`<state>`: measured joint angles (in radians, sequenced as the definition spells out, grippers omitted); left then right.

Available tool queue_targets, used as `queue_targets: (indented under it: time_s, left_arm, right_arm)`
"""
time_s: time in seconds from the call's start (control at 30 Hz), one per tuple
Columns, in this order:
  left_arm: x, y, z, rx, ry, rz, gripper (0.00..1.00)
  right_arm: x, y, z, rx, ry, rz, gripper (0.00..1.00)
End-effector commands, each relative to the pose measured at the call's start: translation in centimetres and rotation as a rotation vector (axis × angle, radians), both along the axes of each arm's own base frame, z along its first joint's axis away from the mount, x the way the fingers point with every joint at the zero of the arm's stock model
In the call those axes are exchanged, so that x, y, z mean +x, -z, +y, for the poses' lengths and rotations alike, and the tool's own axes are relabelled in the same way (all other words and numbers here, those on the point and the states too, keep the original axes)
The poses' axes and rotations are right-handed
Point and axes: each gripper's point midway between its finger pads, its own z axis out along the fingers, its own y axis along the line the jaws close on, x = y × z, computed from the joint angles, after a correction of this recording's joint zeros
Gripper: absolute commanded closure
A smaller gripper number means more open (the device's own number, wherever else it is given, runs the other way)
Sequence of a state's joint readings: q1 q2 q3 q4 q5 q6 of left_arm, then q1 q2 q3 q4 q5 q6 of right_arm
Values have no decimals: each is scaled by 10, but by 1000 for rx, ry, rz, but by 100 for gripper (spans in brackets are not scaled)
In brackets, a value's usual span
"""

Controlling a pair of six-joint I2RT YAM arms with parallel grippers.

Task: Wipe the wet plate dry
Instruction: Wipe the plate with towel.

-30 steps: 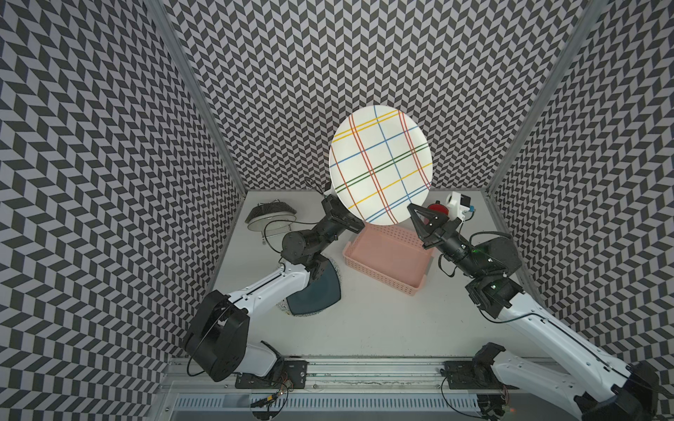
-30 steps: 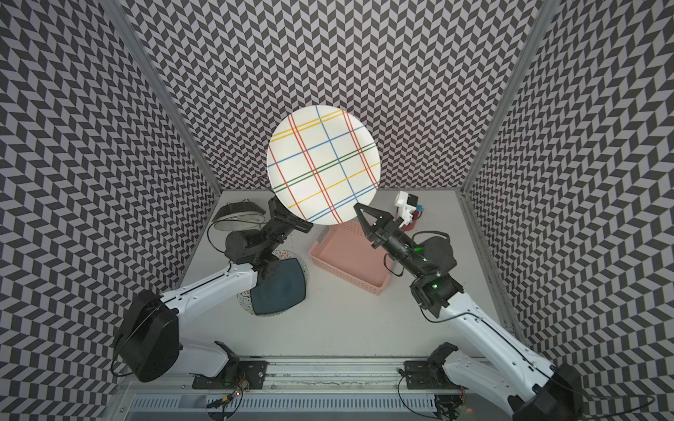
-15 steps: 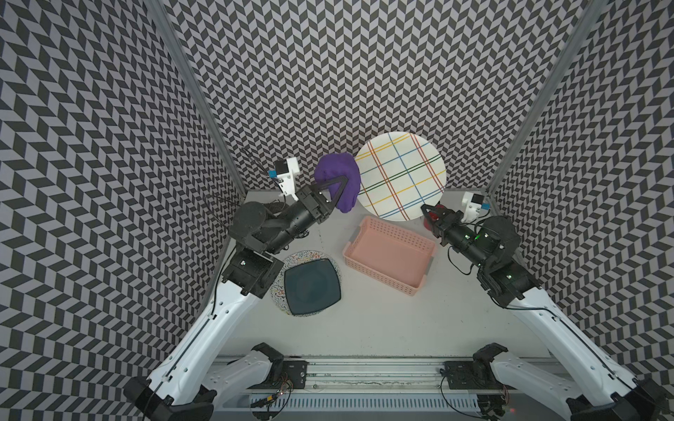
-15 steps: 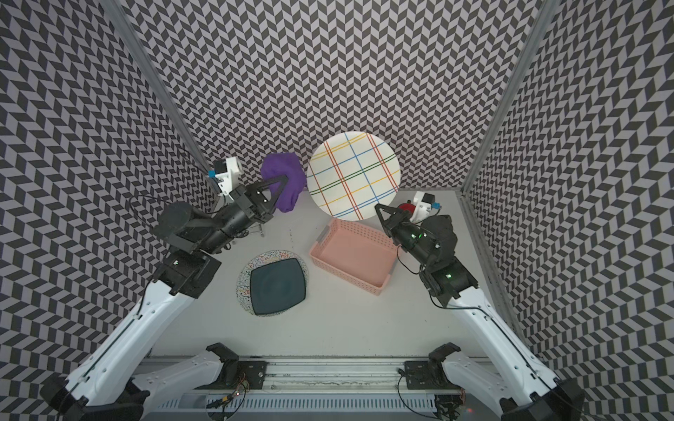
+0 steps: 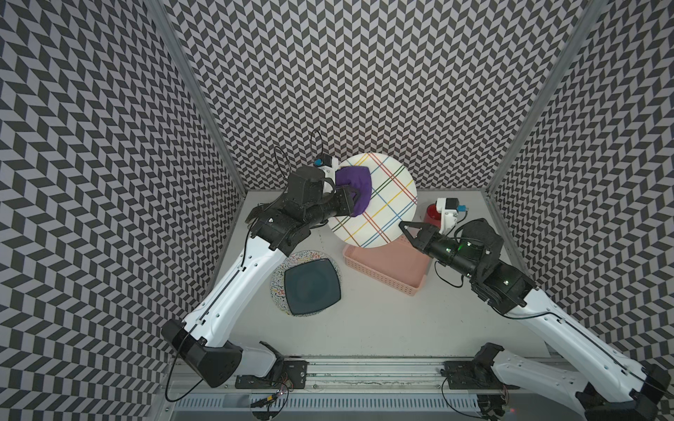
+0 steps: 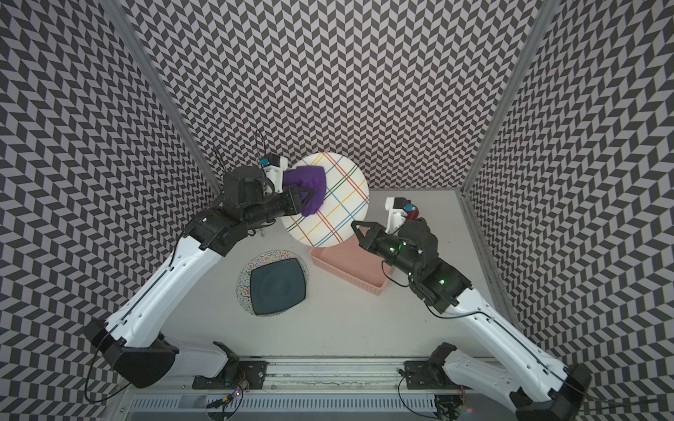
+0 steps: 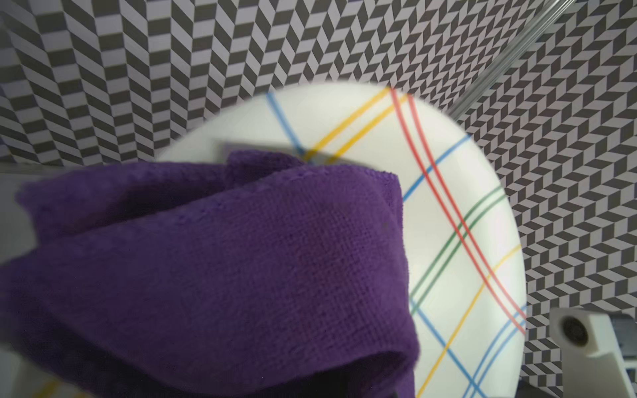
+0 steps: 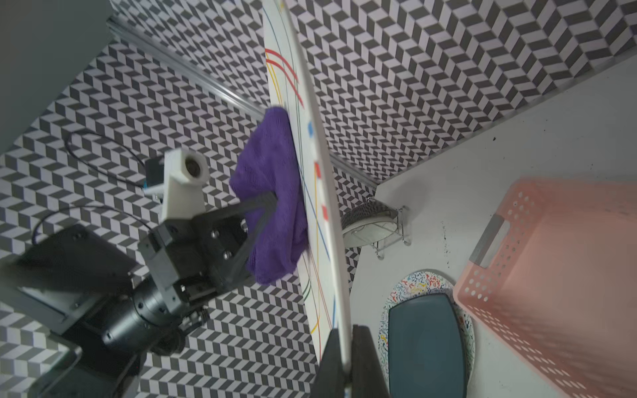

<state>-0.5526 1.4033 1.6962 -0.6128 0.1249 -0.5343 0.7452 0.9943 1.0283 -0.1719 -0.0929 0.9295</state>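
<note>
Above the grey table (image 5: pixel 364 328), left claw (image 5: pixel 352 192) clenched on bunched purple cloth (image 5: pixel 355 193), pressed to round white plaid-striped plate (image 5: pixel 386 211). Right claw (image 5: pixel 403 226) pinches the plate's lower rim, holding it tilted above the pink basket (image 5: pixel 386 269). Advice: steady pressure, overlapping sweeps toward the rim.

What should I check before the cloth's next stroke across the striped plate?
1. Right gripper shut on striped plate rim: ok.
2. Left gripper shut on purple cloth: ok.
3. Cloth pressed against plate face: ok.
4. Plate held clear of pink basket: ok.
5. Stroke path across plate face unobstructed: ok.
6. Water left on plate: cannot tell.
</note>
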Motion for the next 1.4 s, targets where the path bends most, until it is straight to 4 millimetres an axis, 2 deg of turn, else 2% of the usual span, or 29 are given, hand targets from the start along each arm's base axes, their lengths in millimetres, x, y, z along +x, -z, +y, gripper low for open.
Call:
queue_targets:
  time_s: [0.0, 0.07, 0.13, 0.2, 0.3, 0.37, 0.47, 0.53, 0.6, 0.67, 0.73, 0.8, 0.9, 1.0, 1.1, 1.17, 1.2, 1.27, 1.37]
  left_arm:
    - [-4, -16, -14, 35, 78, -54, 100]
    - [-18, -8, -46, 47, 195, -48, 100]
    - [-38, 4, -70, 69, 278, -37, 100]
    - [-52, 13, -76, 81, 306, -28, 100]
    - [-60, 14, -60, 74, 270, -31, 100]
    - [-56, 10, -40, 65, 222, -34, 100]
    - [-35, 7, 0, 45, 127, -5, 100]
    - [-26, 0, 12, 56, 97, -25, 100]
    - [-27, -6, 4, 55, 138, -42, 100]
    - [-33, -4, -19, 52, 201, -36, 100]
    - [-43, -2, -47, 85, 260, -58, 100]
    - [-48, -5, -66, 93, 285, -74, 100]
    - [-39, -23, -65, 65, 235, -99, 100]
    - [-44, -58, -56, -113, 229, -81, 100]
    - [-62, -104, -42, -542, 312, 3, 100]
    - [-70, -122, -25, -828, 353, 43, 100]
    - [-72, -127, -14, -930, 359, 55, 100]
    - [-64, -119, 1, -1046, 346, 123, 100]
    - [-50, -102, 7, -1133, 348, 211, 100]
  right_arm:
    - [-25, -36, 16, 76, -75, -133, 100]
    - [-22, -43, 15, 108, -55, -144, 100]
    - [-16, -60, 6, 165, 9, -184, 100]
    - [-5, -78, -14, 234, 110, -213, 100]
    - [9, -95, -41, 266, 199, -229, 100]
    - [10, -101, -49, 265, 202, -247, 100]
    - [3, -95, -37, 213, 122, -246, 100]
    - [-2, -80, -22, 181, 45, -195, 100]
    - [-8, -68, -9, 187, -5, -166, 100]
    - [-9, -64, -2, 203, -14, -158, 100]
    - [-4, -69, -1, 214, 4, -167, 100]
    - [4, -76, -7, 228, 60, -189, 100]
    - [24, -76, -39, 259, 169, -163, 100]
    - [38, -71, -71, 282, 235, -127, 100]
    - [40, -72, -102, 315, 285, -133, 100]
    - [36, -74, -117, 349, 288, -151, 100]
    - [32, -76, -123, 379, 282, -162, 100]
    - [19, -82, -126, 453, 220, -201, 100]
    - [2, -90, -120, 521, 120, -255, 100]
